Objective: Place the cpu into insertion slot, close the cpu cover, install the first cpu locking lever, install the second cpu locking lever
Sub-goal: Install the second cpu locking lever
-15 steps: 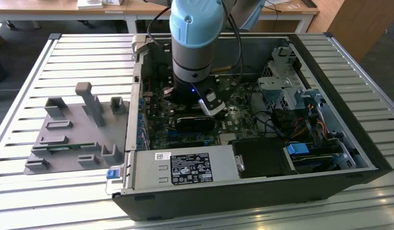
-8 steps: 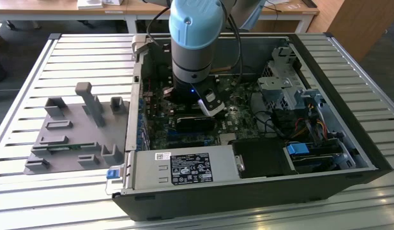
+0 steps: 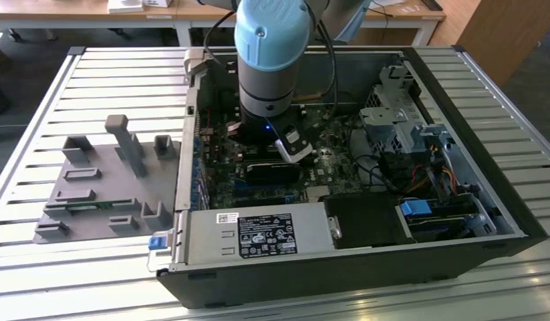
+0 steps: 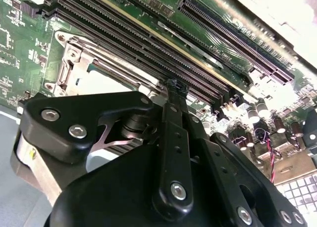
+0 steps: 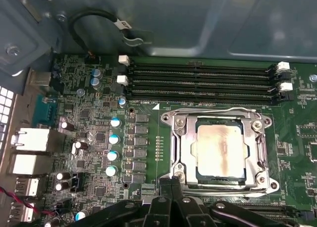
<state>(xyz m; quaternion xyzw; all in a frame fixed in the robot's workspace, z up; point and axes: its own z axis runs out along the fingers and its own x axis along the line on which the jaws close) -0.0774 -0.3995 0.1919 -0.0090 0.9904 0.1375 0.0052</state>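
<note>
In the first wrist view the cpu [image 5: 220,148], a dull silver square, lies seated in the insertion slot [image 5: 266,183] on the green board. The cpu cover [image 5: 181,138] lies flat over it, framing the chip through its window. Thin wire levers run along the socket's edges [image 5: 213,110]. My gripper [image 5: 172,181] hovers just beside the socket's near edge, its black fingers together and nothing visible between them. The second wrist view shows the fingertips [image 4: 175,87] close above the long black memory slots, next to the socket [image 4: 74,68]. In the exterior view the gripper [image 3: 293,152] reaches down into the open computer case.
Long black memory slots [image 5: 198,81] lie beside the socket. Capacitors [image 5: 115,138] and rear ports [image 5: 29,140] crowd one side. The case holds a power supply [image 3: 256,235] and a drive cage [image 3: 399,127]. A grey fixture plate [image 3: 105,180] lies on the slatted table, exterior view's left.
</note>
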